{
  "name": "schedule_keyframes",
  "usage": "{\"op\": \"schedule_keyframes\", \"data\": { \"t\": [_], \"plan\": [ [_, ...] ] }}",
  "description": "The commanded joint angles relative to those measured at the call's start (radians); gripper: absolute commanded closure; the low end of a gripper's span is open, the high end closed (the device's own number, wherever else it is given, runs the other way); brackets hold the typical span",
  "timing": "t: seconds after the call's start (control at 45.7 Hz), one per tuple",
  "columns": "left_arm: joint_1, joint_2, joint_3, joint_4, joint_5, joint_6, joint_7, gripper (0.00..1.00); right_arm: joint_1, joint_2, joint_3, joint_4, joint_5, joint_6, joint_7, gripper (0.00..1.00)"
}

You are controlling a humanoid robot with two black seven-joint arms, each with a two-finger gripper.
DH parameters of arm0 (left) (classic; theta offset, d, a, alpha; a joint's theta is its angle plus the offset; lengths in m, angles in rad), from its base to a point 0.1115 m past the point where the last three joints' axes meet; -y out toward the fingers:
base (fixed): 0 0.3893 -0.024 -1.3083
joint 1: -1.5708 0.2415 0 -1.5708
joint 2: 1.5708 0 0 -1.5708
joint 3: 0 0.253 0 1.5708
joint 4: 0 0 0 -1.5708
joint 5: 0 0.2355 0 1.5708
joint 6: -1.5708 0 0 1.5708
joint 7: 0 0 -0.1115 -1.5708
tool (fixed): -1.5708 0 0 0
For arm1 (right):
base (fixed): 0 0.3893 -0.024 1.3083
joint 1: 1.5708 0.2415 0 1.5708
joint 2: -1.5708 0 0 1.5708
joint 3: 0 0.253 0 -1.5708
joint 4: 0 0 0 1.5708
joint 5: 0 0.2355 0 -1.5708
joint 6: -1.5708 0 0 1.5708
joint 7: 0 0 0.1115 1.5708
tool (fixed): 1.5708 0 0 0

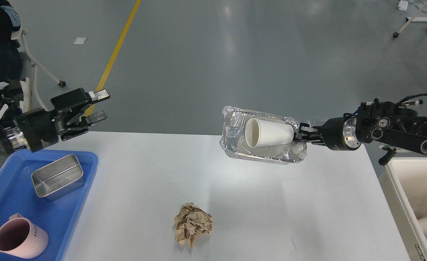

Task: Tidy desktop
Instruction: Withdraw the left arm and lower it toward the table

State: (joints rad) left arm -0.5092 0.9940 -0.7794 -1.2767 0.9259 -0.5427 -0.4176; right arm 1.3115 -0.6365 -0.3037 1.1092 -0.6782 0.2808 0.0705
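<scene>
- The desktop (235,203) fills the lower middle; a paper wad (192,228) lies at 6 o'clock.
- Our right gripper (302,135) pinches the foil tray's (235,148) right rim, a cup (267,132) lying inside, long axis left-right, lifted.
- The white bin (398,181) sits at 4 o'clock from it, nearest.
- Our left gripper (97,107) hangs spread, empty, above the blue bin (86,170).

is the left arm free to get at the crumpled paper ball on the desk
Probably yes. The left pincer is open and empty, raised above the blue bin. Bare desktop lies between it and the crumpled brown paper; the right pincer holding the foil tray is off to the side.
</scene>
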Motion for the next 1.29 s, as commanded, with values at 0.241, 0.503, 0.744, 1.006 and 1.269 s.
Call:
{"op": "schedule_keyframes", "data": {
  "t": [0.241,0.503,0.744,1.006,1.269],
  "plan": [
    [0.080,0.641,-0.035,-0.138,-0.151,-0.230,0.029,0.02,0.014,-0.040,0.006,0.012,0.000,0.002,0.000,1.00],
    [0.055,0.799,-0.027,-0.132,-0.162,-0.362,0.029,0.02,0.031,-0.060,0.008,0.020,-0.001,0.006,0.000,1.00],
    [0.058,0.741,-0.003,-0.150,-0.156,-0.358,0.106,0.02,0.037,-0.068,0.012,0.020,0.000,0.008,0.000,1.00],
    [0.026,0.341,0.005,-0.187,-0.021,-0.319,0.333,0.02,0.035,-0.057,0.012,0.021,-0.001,0.006,0.000,1.00],
    [-0.023,-0.115,0.028,-0.136,0.189,-0.290,0.519,0.02,0.026,-0.068,0.012,0.031,-0.001,0.006,0.000,1.00]
  ]
}}
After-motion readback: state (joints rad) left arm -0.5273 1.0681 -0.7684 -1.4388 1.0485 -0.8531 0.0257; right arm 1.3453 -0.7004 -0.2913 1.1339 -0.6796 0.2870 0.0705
